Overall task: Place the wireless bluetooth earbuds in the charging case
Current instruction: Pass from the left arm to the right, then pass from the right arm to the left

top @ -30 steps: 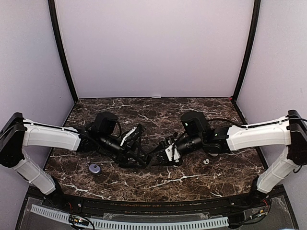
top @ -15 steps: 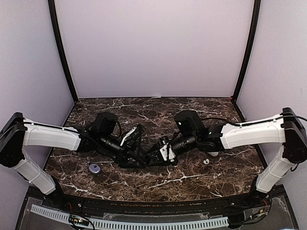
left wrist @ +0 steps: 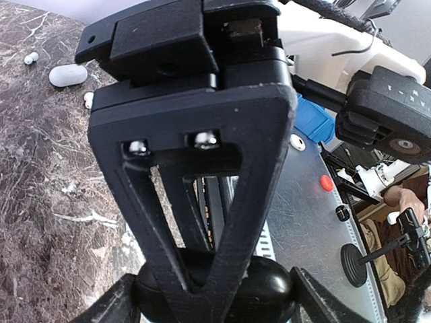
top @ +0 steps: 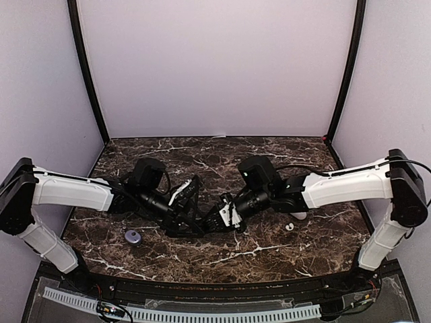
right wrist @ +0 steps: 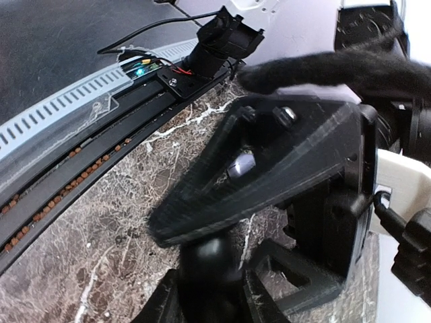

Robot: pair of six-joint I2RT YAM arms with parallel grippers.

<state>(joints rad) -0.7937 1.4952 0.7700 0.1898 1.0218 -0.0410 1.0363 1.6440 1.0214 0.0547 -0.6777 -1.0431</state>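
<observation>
- Nearest my bases: a white slotted strip [top: 202, 315] runs along the front edge, below the dark marble surface [top: 269, 256].
- Front left: a small grey-blue oval thing [top: 133, 235] lies alone on the surface, near my left arm but apart from it.
- Right of centre: one white earbud [top: 289, 227] lies loose on the surface, just in front of my right arm.
- Centre: my left gripper [top: 194, 223] has its fingers spread wide and is letting go of the glossy black charging case [left wrist: 266, 286]. I cannot tell whether the case also rests on the marble.
- Centre, facing it: my right gripper [top: 221, 217] is nose to nose with the left. One of its fingers points down over the top of the black charging case. Its tips are hidden, but they are closing; I cannot tell whether they are pinching anything.
- Further right: a white charging case [left wrist: 67, 74], oval, lies flat on the surface just beside the first white earbud.
- Beyond that: another white earbud [left wrist: 30, 58] lies near the white charging case, not touching it.
- Farthest: the pale lilac back wall [top: 215, 67].
</observation>
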